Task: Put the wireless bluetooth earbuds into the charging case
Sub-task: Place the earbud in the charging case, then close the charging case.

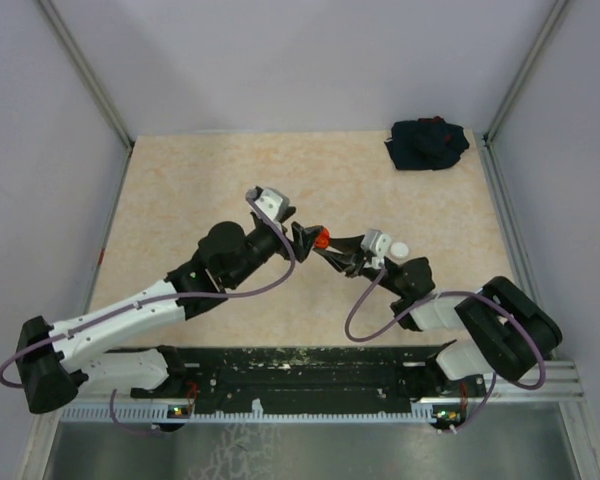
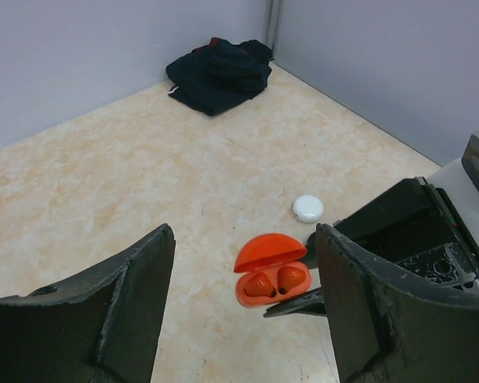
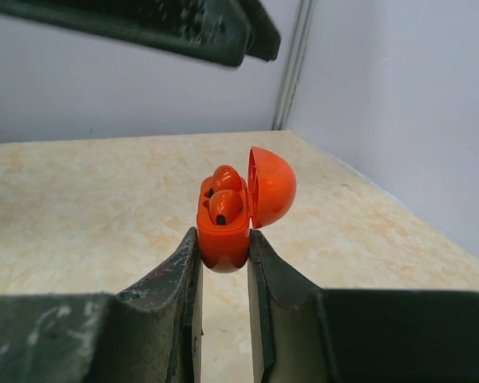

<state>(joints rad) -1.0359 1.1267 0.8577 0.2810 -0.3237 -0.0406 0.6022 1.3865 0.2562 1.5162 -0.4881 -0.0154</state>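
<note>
My right gripper (image 3: 223, 251) is shut on a red charging case (image 3: 223, 231) and holds it above the table with its lid (image 3: 271, 187) hinged open. Two red earbuds (image 3: 225, 203) sit in the case's wells. The case also shows in the left wrist view (image 2: 271, 275) and in the top view (image 1: 322, 238). My left gripper (image 2: 243, 299) is open and empty, its fingers either side of the case and apart from it. In the top view the left gripper (image 1: 305, 240) and right gripper (image 1: 340, 252) meet mid-table. No white or black earbuds show.
A white round puck (image 2: 307, 208) lies on the table beyond the case, also in the top view (image 1: 399, 248). A dark bundle of cloth (image 1: 427, 144) lies in the far right corner. Grey walls enclose the table on three sides.
</note>
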